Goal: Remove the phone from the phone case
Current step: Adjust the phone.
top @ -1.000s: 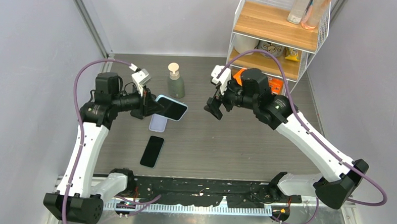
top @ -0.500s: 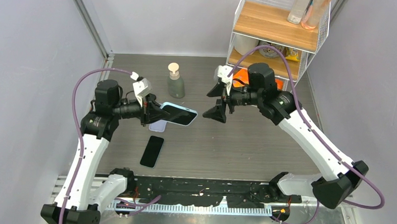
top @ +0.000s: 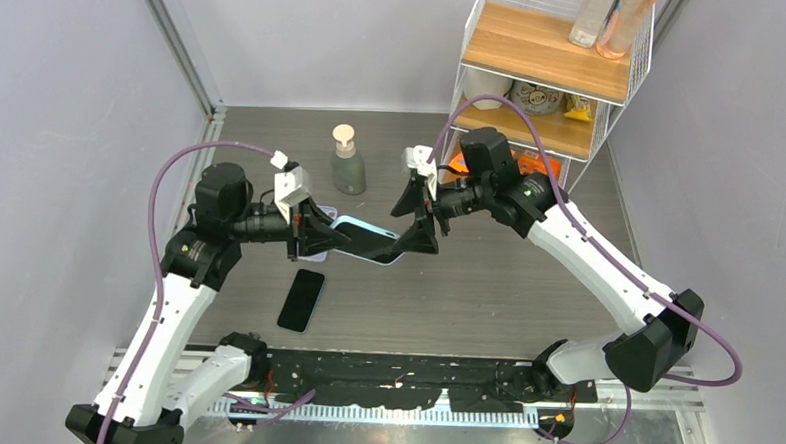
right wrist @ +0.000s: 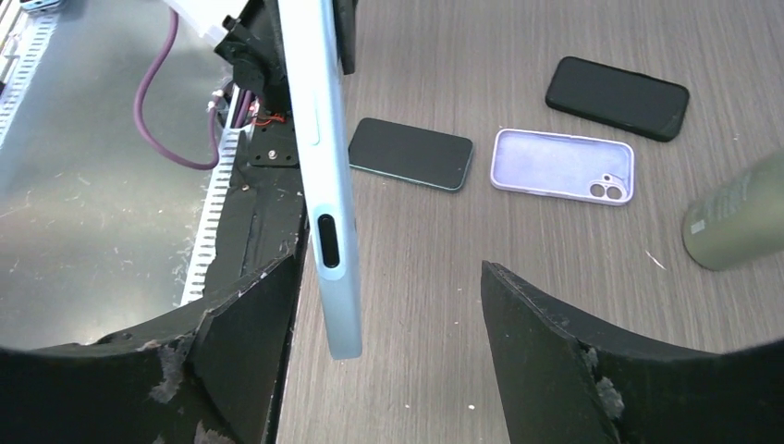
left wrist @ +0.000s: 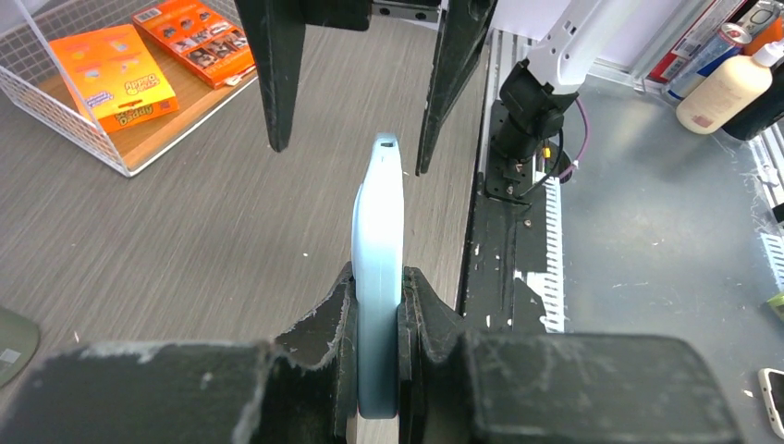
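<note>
1. Left wrist view: left gripper (left wrist: 379, 301) is clamped tight on the phone (left wrist: 381, 213), one pad on each broad face at one end. The phone sits in its light-blue case (left wrist: 370, 268), seen edge-on and sticking straight out from the fingers.
2. Same view: right gripper (left wrist: 349, 157) is spread wide, one finger on either side of the phone's free end. The tips overlap that end slightly.
3. Right wrist view: right gripper (right wrist: 384, 277) has the phone (right wrist: 324, 166) just beside one finger (right wrist: 250, 314), with a clear gap to the other. Can't tell if the near finger touches. It has no grip on the phone.
4. Top view: the phone (top: 368, 241) is in the air above the table (top: 486, 286), between the two grippers. The left gripper (top: 313, 234) is at one end and the right gripper (top: 416, 215) at the other.
5. On the table below, lying flat and apart from each other: dark phone (right wrist: 411, 153), lilac case (right wrist: 564, 165), black phone (right wrist: 618, 97).
6. A bottle (top: 347, 165) stands upright at the far side. A rack (top: 537, 43) is at the far right, with orange boxes (left wrist: 153, 65) on its bottom shelf.
</note>
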`<state>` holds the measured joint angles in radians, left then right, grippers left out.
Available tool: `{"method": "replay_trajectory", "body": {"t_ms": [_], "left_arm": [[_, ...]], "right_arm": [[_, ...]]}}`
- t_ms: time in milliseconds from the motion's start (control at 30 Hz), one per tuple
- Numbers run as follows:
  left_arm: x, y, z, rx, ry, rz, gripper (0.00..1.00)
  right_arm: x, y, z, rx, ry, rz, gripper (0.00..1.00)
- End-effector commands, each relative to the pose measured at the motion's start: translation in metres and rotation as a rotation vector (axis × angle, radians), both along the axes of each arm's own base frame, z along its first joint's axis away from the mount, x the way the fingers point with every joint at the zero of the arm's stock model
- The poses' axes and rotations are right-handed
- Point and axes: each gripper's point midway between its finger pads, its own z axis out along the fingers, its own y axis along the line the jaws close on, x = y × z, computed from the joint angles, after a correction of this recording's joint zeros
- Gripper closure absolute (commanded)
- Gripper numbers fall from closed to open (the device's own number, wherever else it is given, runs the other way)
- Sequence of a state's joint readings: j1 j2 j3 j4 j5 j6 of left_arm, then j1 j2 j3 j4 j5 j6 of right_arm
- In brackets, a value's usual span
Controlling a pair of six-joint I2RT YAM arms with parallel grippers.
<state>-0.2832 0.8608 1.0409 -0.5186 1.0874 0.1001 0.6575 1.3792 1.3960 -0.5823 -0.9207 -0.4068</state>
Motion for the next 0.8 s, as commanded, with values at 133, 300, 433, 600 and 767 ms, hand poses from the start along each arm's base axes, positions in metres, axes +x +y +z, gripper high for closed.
{"method": "replay_trajectory", "body": {"t_ms": [133, 300, 433, 600, 767], "left_arm": [[0.002, -0.008, 0.03, -0.079, -0.096, -0.041, 1.0], [0.006, -0.009, 0.03, -0.092, -0.091, -0.03, 1.0], [0.008, -0.01, 0.03, -0.111, -0.086, -0.029, 1.0], [0.01, -0.011, 0.023, -0.111, -0.085, -0.023, 1.0], [0.01, -0.009, 0.01, -0.079, -0.067, -0.021, 0.95]], "right_arm": [[-0.018, 0.004, -0.015, -0.009, 0.021, 0.087, 0.25], [-0.02, 0.003, -0.022, -0.019, 0.026, 0.09, 0.28], [-0.02, 0.003, -0.025, -0.021, 0.033, 0.085, 0.41], [-0.017, 0.001, -0.025, -0.03, 0.028, 0.069, 0.87], [-0.011, -0.005, -0.026, -0.072, 0.002, 0.02, 0.95]]}}
